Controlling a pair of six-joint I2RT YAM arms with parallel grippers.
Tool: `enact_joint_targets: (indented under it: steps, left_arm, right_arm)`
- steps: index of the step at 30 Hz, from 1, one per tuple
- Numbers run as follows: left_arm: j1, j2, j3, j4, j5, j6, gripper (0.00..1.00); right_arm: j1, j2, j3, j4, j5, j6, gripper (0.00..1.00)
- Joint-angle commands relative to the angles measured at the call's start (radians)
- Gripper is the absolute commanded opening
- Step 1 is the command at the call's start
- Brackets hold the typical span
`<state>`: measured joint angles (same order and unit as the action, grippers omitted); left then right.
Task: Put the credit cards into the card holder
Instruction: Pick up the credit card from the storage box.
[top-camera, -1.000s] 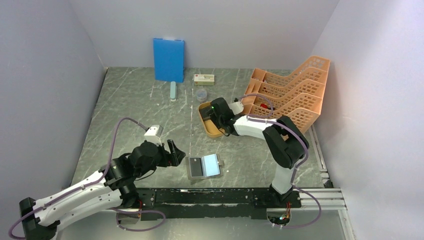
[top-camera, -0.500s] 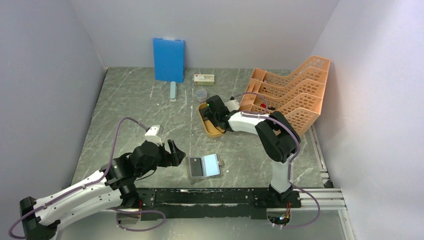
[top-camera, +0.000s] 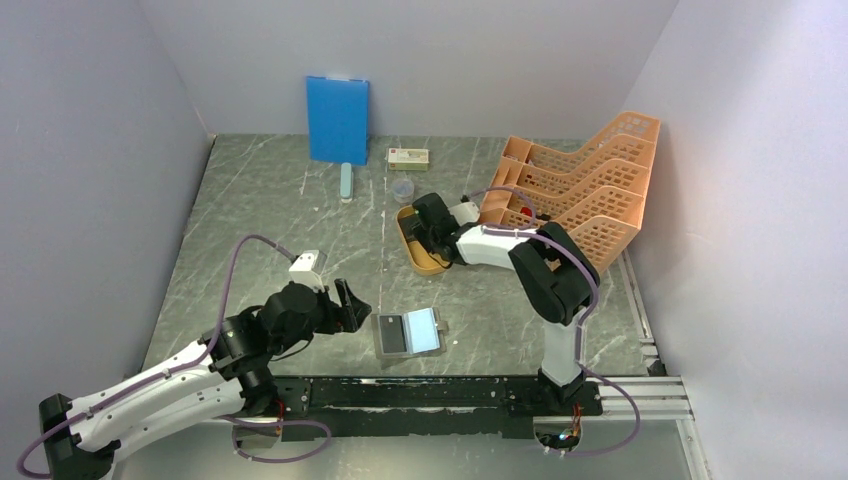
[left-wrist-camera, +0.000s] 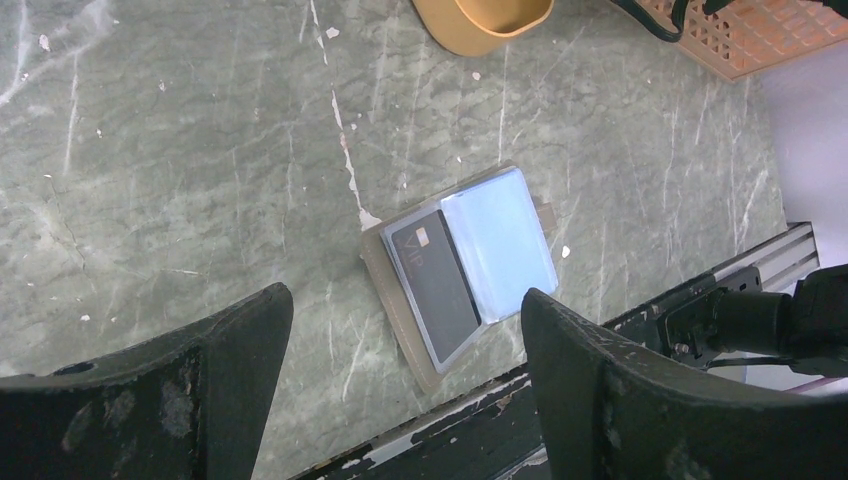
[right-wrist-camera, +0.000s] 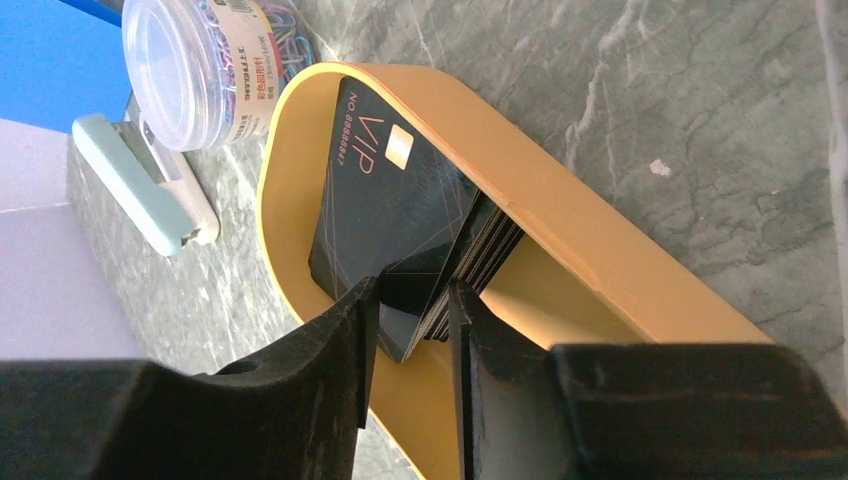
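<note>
The credit cards are a black stack leaning inside the orange oval tray, the top one marked VIP and skewed. My right gripper is down in the tray. Its jaws stand narrowly apart with the near corner of the stack filling the gap between them. In the top view this gripper hides part of the cards. The card holder lies open flat near the front edge, with one black card in its left face and a pale blue right face. My left gripper is open and empty, just left of the holder.
A clear jar of paper clips and a pale green stapler sit just behind the tray. A blue board and a white-and-green box stand at the back. An orange file rack is at the right. A black rail runs along the front.
My right gripper moved slightly back and left into the tray a second ago, then held still. The left arm and the card holder have not moved.
</note>
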<state>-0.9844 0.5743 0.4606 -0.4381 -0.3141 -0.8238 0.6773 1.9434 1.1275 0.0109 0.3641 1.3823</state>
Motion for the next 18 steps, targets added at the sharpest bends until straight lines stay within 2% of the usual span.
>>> enact_joint_targets:
  steps: [1,9,18]
  left_arm:
    - [-0.002,-0.010,0.005,0.007,-0.010,-0.012,0.88]
    - [-0.002,-0.002,-0.008,0.026,0.003,-0.024,0.88]
    - [-0.002,0.001,-0.014,0.032,0.013,-0.029,0.87]
  right_arm:
    - [-0.001,-0.021,-0.057,-0.020,0.035,-0.006,0.33]
    - [-0.004,-0.063,-0.104,-0.002,0.032,-0.014,0.29]
    - [-0.008,-0.082,-0.111,0.023,0.027,-0.032,0.18]
